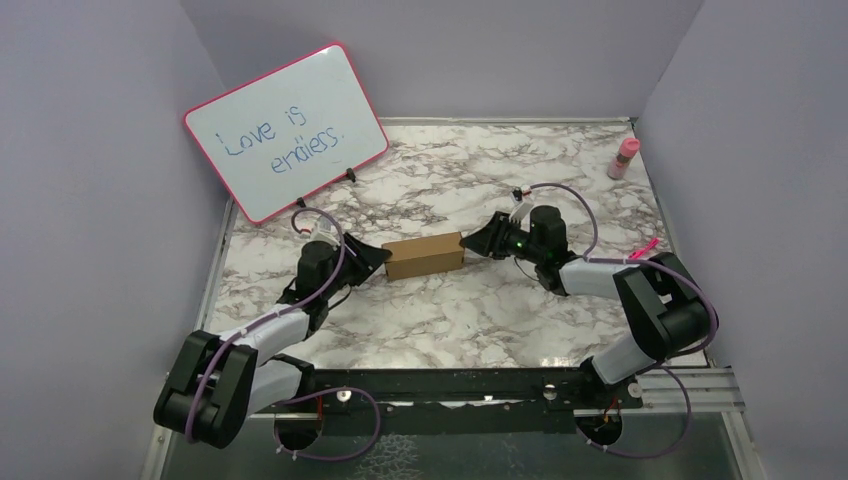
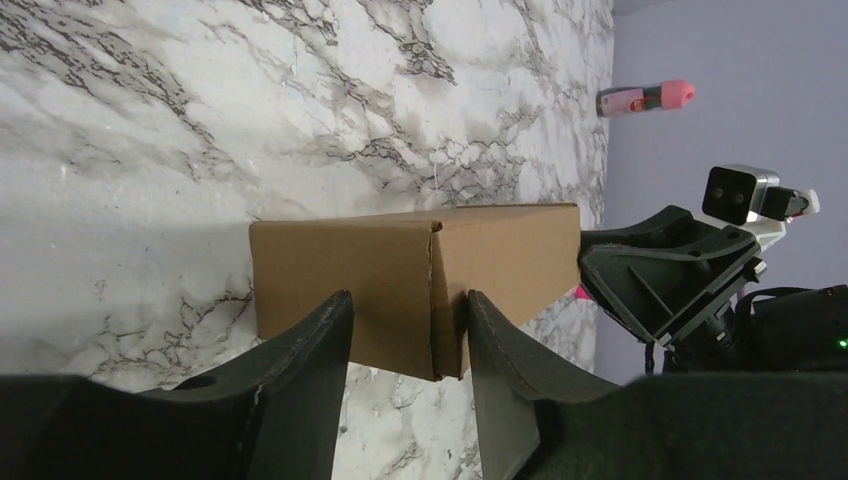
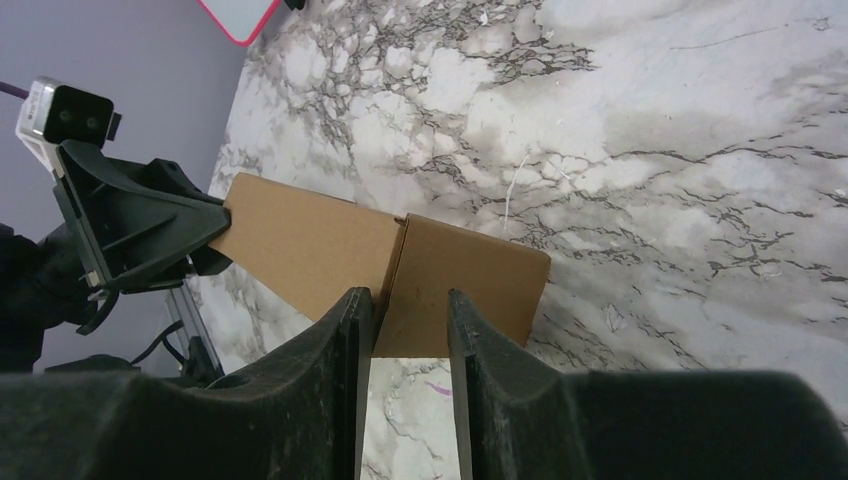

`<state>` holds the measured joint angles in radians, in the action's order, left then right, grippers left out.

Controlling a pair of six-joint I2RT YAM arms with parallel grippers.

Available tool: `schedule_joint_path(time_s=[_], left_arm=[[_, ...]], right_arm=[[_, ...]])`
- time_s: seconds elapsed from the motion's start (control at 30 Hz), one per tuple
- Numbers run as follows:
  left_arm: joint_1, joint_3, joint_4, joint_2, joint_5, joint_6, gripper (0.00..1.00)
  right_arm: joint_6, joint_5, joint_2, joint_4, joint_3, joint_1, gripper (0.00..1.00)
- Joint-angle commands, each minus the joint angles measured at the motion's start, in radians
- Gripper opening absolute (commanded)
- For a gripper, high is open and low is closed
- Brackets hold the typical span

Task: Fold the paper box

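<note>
The paper box [image 1: 424, 256] is a small closed brown carton lying lengthwise in the middle of the marble table [image 1: 500, 320]. My left gripper [image 1: 378, 257] is at its left end and my right gripper [image 1: 470, 243] at its right end. In the left wrist view the box [image 2: 350, 270] is wider than the gap of the left gripper [image 2: 410, 305], whose open fingertips rest against the end face. In the right wrist view the right gripper [image 3: 405, 300] stands narrowly open, tips against the box [image 3: 300, 250], with bare marble between the fingers.
A pink-framed whiteboard [image 1: 285, 130] with writing leans at the back left. A pink bottle [image 1: 624, 158] stands at the back right corner. Purple walls enclose the table on three sides. A black rail [image 1: 450, 385] runs along the near edge.
</note>
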<state>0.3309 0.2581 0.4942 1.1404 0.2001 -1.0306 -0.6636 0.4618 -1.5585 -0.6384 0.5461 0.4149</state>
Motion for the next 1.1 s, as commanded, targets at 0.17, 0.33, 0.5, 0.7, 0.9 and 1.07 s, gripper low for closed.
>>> schedule_joint_path(time_s=[0.17, 0.33, 0.5, 0.7, 0.9, 1.07], left_arm=[[-0.090, -0.105, -0.040, 0.044, 0.100, -0.058, 0.46], [-0.110, -0.167, 0.042, 0.084, 0.130, -0.115, 0.36], [-0.110, -0.174, 0.063, 0.160, 0.122, -0.082, 0.22], [-0.109, -0.134, 0.132, 0.308, 0.171, -0.015, 0.12], [-0.081, -0.083, 0.237, 0.385, 0.201, -0.009, 0.05], [-0.085, -0.073, 0.257, 0.343, 0.203, -0.019, 0.16]], right_arm=[[0.068, -0.025, -0.081, 0.175, -0.058, -0.002, 0.34], [0.066, -0.026, -0.077, 0.176, -0.057, -0.002, 0.34], [0.064, -0.025, -0.069, 0.183, -0.047, -0.002, 0.34], [0.067, -0.031, -0.047, 0.194, -0.032, -0.001, 0.34], [0.063, -0.016, -0.049, 0.196, -0.011, -0.009, 0.34], [0.069, -0.020, -0.030, 0.214, 0.009, -0.019, 0.33]])
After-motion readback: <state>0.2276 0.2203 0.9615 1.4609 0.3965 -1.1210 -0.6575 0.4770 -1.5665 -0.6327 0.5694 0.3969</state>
